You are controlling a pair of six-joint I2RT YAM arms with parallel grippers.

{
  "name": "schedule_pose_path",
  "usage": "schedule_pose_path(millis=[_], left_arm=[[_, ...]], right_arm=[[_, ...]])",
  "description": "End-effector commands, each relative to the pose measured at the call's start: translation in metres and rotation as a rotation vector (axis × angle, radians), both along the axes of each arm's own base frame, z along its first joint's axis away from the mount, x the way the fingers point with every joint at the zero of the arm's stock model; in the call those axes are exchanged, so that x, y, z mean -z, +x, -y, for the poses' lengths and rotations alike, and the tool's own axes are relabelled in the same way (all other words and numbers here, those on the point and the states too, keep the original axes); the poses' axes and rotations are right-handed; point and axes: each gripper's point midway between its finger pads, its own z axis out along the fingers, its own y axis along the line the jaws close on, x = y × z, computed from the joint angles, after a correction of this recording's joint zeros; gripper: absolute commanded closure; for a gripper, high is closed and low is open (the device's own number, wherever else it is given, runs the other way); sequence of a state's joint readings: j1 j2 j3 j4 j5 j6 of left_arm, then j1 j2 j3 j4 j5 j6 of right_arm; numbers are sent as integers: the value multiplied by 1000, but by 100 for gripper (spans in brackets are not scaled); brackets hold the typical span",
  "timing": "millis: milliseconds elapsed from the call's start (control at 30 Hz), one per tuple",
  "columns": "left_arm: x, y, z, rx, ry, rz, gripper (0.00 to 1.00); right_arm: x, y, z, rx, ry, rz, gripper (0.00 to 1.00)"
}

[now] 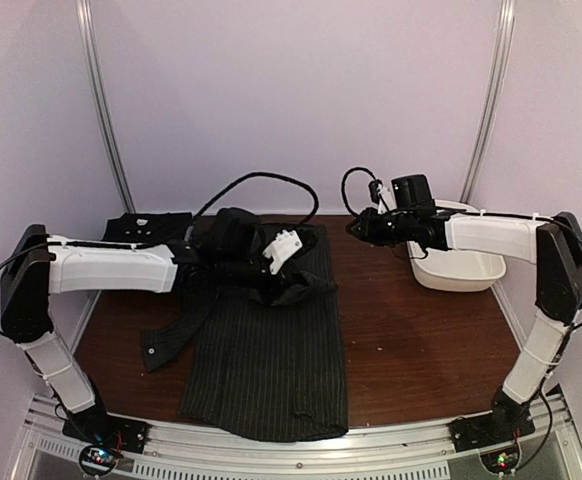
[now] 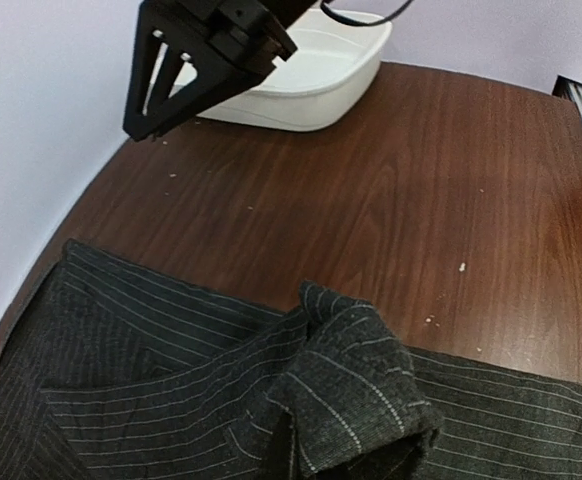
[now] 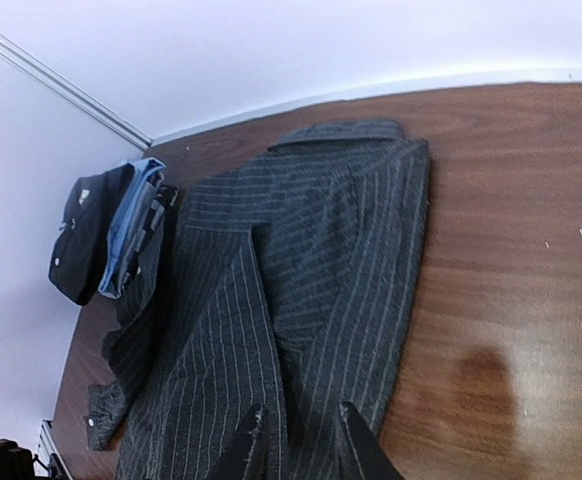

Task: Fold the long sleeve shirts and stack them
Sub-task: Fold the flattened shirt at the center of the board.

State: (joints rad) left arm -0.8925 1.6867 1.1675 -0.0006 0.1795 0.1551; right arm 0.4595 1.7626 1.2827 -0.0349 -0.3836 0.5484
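table (image 1: 421, 330): brown wood, carried everything.
pinstriped shirt (image 1: 266, 370): lay spread mid-table, collar toward the far edge, hem at the near edge, one sleeve trailing toward the left edge.
white tub (image 1: 461, 270): sat at the far right corner.
folded stack (image 1: 146, 228): dark shirts with blue cloth between, at the far left corner.
left gripper (image 1: 296, 285): clamped on a bunched sleeve of the pinstriped shirt.
right gripper (image 3: 306, 445): fingers apart, holding nothing, hovered over the table's far part between shirt and tub.

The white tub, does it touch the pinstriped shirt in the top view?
No, the white tub stands apart from the pinstriped shirt, with bare brown table between them.
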Motion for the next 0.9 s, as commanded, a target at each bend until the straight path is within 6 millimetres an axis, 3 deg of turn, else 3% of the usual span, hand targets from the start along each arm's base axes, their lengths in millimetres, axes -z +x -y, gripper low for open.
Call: schedule_pose_path(millis=[0,167,333,567,867], left_arm=[[15,-22,24,69,4,-8,98],[41,-41,31,96,44,-32,90],[54,-45,27,75,81,-31,77],[48,-52,15,68,62,-28,64],[43,-77,21,156,-34,-87,61]], right_arm=[[0,-24,10,8,-24,24,75],[29,-57,0,-50,-70,-28,75],[54,-82,-13,-106,-117,-69,71],[84,-112,-16,-167,-175,-132,65],[107,-140,-19,-217,-214,-179,60]])
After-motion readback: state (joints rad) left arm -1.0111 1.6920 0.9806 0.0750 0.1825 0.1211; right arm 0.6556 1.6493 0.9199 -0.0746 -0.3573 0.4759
